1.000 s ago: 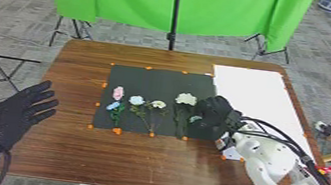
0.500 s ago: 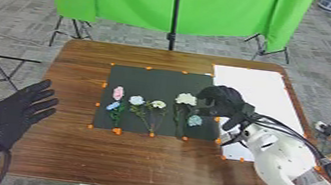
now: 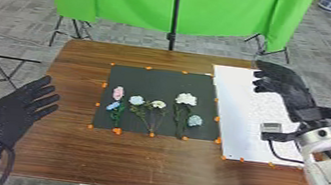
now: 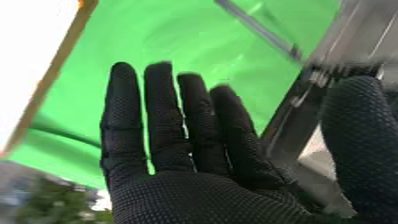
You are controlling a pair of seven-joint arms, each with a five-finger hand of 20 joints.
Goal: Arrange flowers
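My right hand (image 3: 285, 87) is above the white sheet at the table's right, fingers extended and holding nothing. In the right wrist view that hand (image 4: 191, 155) has straight fingers, with the thumb apart. My left hand (image 3: 19, 110) hovers off the mat's left side, open and empty. On the dark mat (image 3: 150, 78) lie a pink flower (image 3: 118, 93), a light blue one (image 3: 113, 105), a pale blue-white one (image 3: 137, 100), a small cream one (image 3: 159, 104), a larger white one (image 3: 185, 99) and a pale blue-green one (image 3: 195, 120) at the right.
The white sheet (image 3: 239, 116) lies right of the mat, with a small grey device (image 3: 271, 128) near my right wrist. Orange markers dot the edges of mat and sheet. A green cloth (image 3: 127, 0) hangs behind the brown table (image 3: 136, 162).
My right hand has moved from the mat's right part, away to the right and farther back over the white sheet. The pale blue-green flower is uncovered. My left hand has barely moved.
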